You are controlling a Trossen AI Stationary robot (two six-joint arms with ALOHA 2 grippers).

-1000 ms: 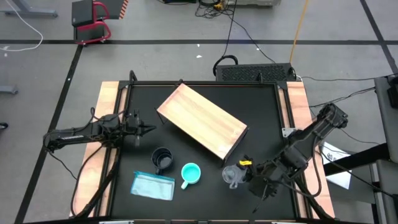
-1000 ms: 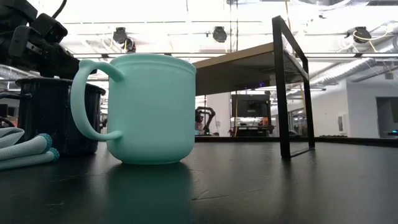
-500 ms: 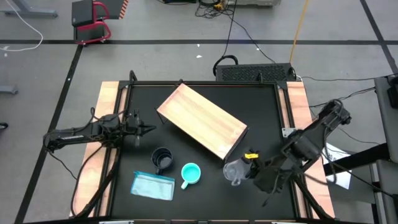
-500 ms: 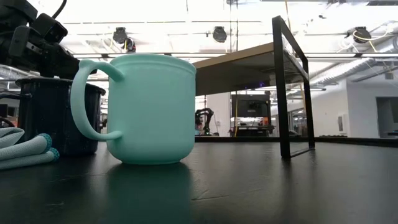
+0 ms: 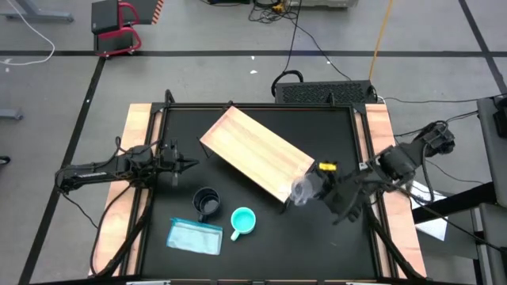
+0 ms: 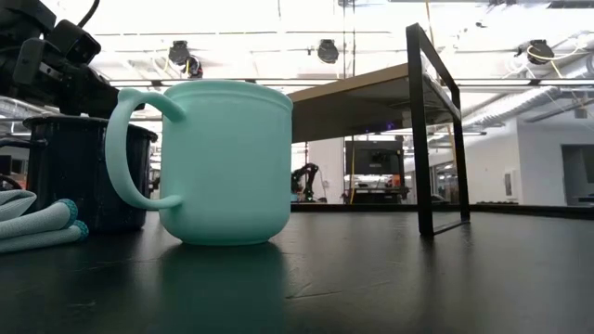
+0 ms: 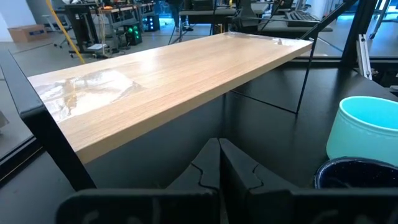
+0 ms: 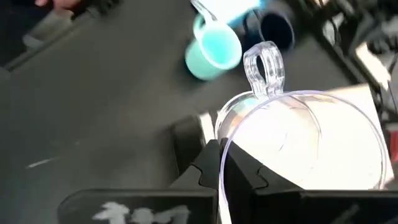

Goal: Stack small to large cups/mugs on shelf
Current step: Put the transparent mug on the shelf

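**Clear cup carried to the shelf's near end**

Black tabletop [image 5: 261, 229] ran under the whole scene, ringed by a grey workshop floor with cables. Over it the right gripper [image 5: 310, 188] was clamped on the rim of the clear cup [image 5: 301, 190], its fingers [image 8: 214, 168] pressed together on the wall of the cup, whose handle pointed away from the wrist. In the high view the cup hung at the near-right end of the shelf [image 5: 253, 150], right at its edge; whether it was already over the wooden top or just beside it was hard to tell from above. Beyond it on the table, well apart from the shelf's end, stood the turquoise mug [image 5: 242, 221], upright with its mouth open, and just beside that the dark mug [image 5: 207, 202], with a light-blue packet [image 5: 195, 236] lying near both. The left gripper [image 5: 184, 165] waited at the table's left side, facing the shelf's long edge, its fingers [image 7: 219, 165] closed on nothing.

By my reading, the step in hand was delivering the smallest cup to the shelf, the first of three, so the task was only begun. The next move would call for bringing the cup fully over the wood, lowering it until its base sat flat, and only then loosening the grip, leaving room beside it for the two mugs.
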